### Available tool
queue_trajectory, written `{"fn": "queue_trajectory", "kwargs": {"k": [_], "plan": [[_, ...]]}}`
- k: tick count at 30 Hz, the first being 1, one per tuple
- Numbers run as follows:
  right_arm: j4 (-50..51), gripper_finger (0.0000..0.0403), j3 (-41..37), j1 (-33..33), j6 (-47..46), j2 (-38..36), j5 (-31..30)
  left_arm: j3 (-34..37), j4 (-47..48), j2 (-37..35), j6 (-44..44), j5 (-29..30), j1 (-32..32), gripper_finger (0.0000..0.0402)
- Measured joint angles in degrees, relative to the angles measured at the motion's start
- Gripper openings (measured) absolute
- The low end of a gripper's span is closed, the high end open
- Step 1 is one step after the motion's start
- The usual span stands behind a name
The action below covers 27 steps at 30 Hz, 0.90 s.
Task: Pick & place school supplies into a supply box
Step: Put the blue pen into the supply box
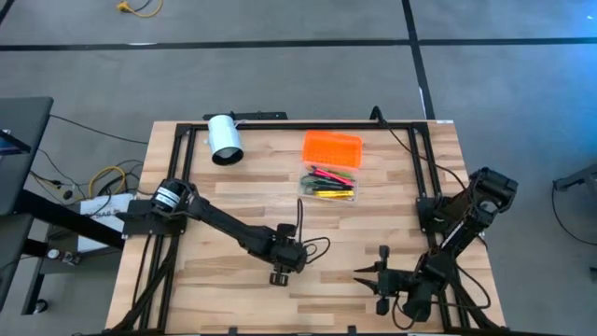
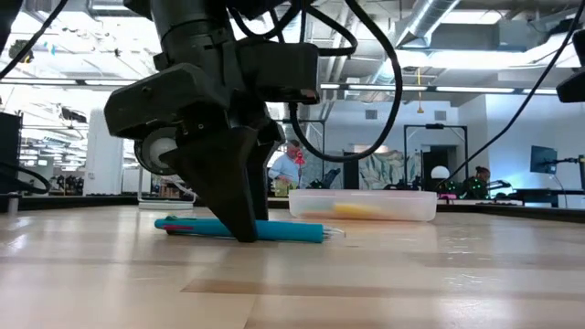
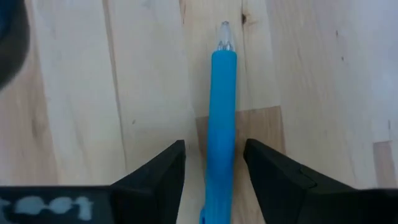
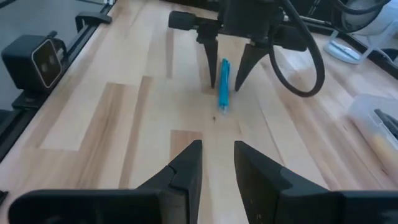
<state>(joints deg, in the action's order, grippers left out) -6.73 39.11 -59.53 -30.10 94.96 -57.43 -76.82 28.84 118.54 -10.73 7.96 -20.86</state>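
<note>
A blue pen (image 3: pixel 222 118) lies flat on the wooden table, seen also in the low view (image 2: pixel 283 229) and the right wrist view (image 4: pixel 222 87). My left gripper (image 3: pixel 214 146) points down over it, open, with one finger on each side of the barrel and a small gap to each (image 1: pixel 280 275). The supply box's clear body (image 1: pixel 328 182) holds several coloured pens, and its orange lid (image 1: pixel 332 147) lies just beyond it toward the far edge. My right gripper (image 4: pixel 217 162) is open near the table's near right corner (image 1: pixel 382 273), facing the left gripper.
A white cylinder (image 1: pixel 224 138) lies near the far left of the table. Black frame rails (image 1: pixel 182 177) run along the left and right sides. Bare wood lies between the pen and the box (image 2: pixel 363 203). A person shows in the room behind (image 2: pixel 291 164).
</note>
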Motion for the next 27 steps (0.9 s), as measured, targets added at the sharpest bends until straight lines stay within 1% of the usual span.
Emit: {"fn": "queue_trajectory", "kwargs": {"k": [2,11,16,19,20,25,27], "plan": [[-0.08,0.0086,0.0,-0.01,0.02,0.0,0.0,0.02,0.0,0.0,-0.01,-0.82,0.19,0.015],[-0.11,0.0086,0.0,0.01,0.03,0.0,-0.02,0.04,0.76,0.04,-1.13,-0.68,0.08,0.0106],[-0.08,0.0086,0.0,-0.02,0.02,0.0,-0.02,-0.02,1.95,0.26,-2.04,-0.63,-0.13,0.0062],[-0.06,0.0086,0.03,0.0,0.02,0.0,-0.21,-0.02,2.11,0.26,-2.03,1.38,-0.69,0.0036],[-0.05,0.0086,0.03,-0.02,0.02,0.0,-0.42,-0.02,2.14,0.27,-2.03,2.47,-1.0,0.0033],[-0.04,0.0086,0.03,0.01,0.02,0.0,-1.01,0.04,2.34,0.39,-1.95,7.6,-2.72,0.0033],[-0.04,0.0086,0.03,0.02,-0.09,0.0,-1.01,0.07,2.42,0.45,-2.3,10.06,-3.5,0.0041]]}}
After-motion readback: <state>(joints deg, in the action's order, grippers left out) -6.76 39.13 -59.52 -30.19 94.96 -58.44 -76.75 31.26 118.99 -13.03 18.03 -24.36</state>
